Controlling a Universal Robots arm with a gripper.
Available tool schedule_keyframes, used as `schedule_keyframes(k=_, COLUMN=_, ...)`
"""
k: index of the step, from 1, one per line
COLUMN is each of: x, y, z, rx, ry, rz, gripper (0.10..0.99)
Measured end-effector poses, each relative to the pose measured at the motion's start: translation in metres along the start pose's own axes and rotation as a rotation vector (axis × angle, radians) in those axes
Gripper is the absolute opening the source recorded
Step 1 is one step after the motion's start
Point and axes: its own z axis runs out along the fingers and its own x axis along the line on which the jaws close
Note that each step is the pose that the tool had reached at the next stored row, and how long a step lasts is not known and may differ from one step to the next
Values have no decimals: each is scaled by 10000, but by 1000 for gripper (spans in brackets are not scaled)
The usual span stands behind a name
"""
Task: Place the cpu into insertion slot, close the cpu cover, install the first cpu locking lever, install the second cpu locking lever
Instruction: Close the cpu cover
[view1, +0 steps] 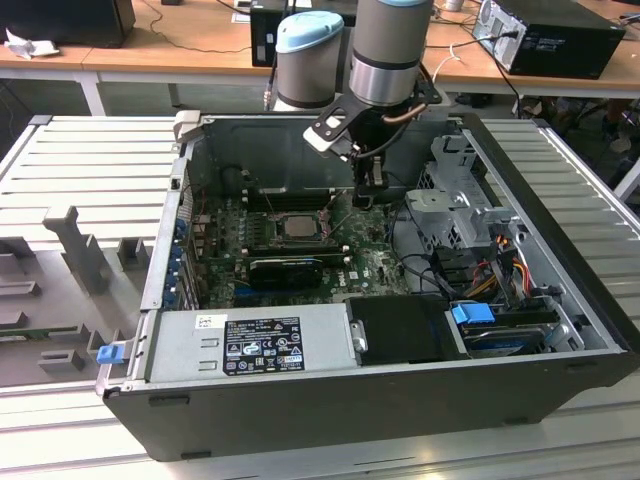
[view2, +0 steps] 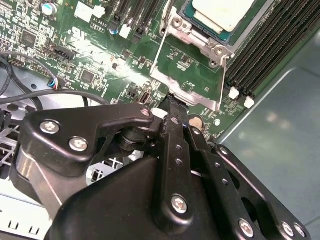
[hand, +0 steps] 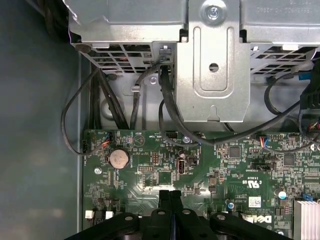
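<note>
The cpu (view2: 222, 12) lay flat in the insertion slot (view2: 190, 34) at the upper right of the second wrist view, its pale metal top facing up. In the exterior view it sat just left of centre on the green board (view1: 375, 265), inside the open computer case (view1: 560, 330) on the grey slatted tabletop (view1: 80, 150).

The cpu cover (view2: 192, 80) was not yet shut. It stood swung out from the slot, with green board showing through its square window. Its free edge pointed towards the gripper (view2: 172, 102).

The fingers (hand: 164, 200) were pressed together with nothing between them. Their joined tip was at, or just touching, the cover's free edge; contact could not be made out for certain.

Judged from these views, the cover was a thin, stiff and light plate that turned on its hinge. A push near the middle of its free edge looked better than a pinch. The bare metal looked slippery, so the tip could skid off towards the chip.

The cpu itself looked light but fragile over the pin field. It was best left alone, with no sideways force on it.
</note>
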Motion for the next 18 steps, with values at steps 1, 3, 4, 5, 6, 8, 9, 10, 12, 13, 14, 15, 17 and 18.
schedule_keyframes(k=1, x=0, y=-5, z=0, rx=0, ry=0, rz=0, gripper=106)
schedule_keyframes(k=3, x=0, y=-11, z=0, rx=0, ry=0, rz=0, gripper=106)
schedule_keyframes(k=4, x=0, y=-16, z=0, rx=0, ry=0, rz=0, gripper=106)
schedule_keyframes(k=5, x=0, y=-20, z=0, rx=0, ry=1, rz=0, gripper=106)
schedule_keyframes(k=6, x=0, y=-22, z=0, rx=0, ry=1, rz=-1, gripper=106)
schedule_keyframes(k=8, x=0, y=-25, z=0, rx=0, ry=0, rz=-1, gripper=106)
schedule_keyframes(k=9, x=0, y=-28, z=0, rx=0, ry=1, rz=-1, gripper=106)
schedule_keyframes(k=10, x=0, y=-30, z=0, rx=0, ry=0, rz=0, gripper=106)
schedule_keyframes(k=12, x=0, y=-33, z=-1, rx=0, ry=1, rz=0, gripper=106)
schedule_keyframes(k=13, x=0, y=-36, z=0, rx=0, ry=1, rz=0, gripper=106)
schedule_keyframes(k=14, x=0, y=-39, z=-1, rx=0, ry=1, rz=1, gripper=106)
schedule_keyframes(k=15, x=0, y=-43, z=-1, rx=0, ry=1, rz=0, gripper=106)
schedule_keyframes(k=17, x=0, y=-48, z=-1, rx=0, ry=1, rz=-1, gripper=106)
schedule_keyframes(k=18, x=0, y=-50, z=-1, rx=0, ry=0, rz=0, gripper=106)
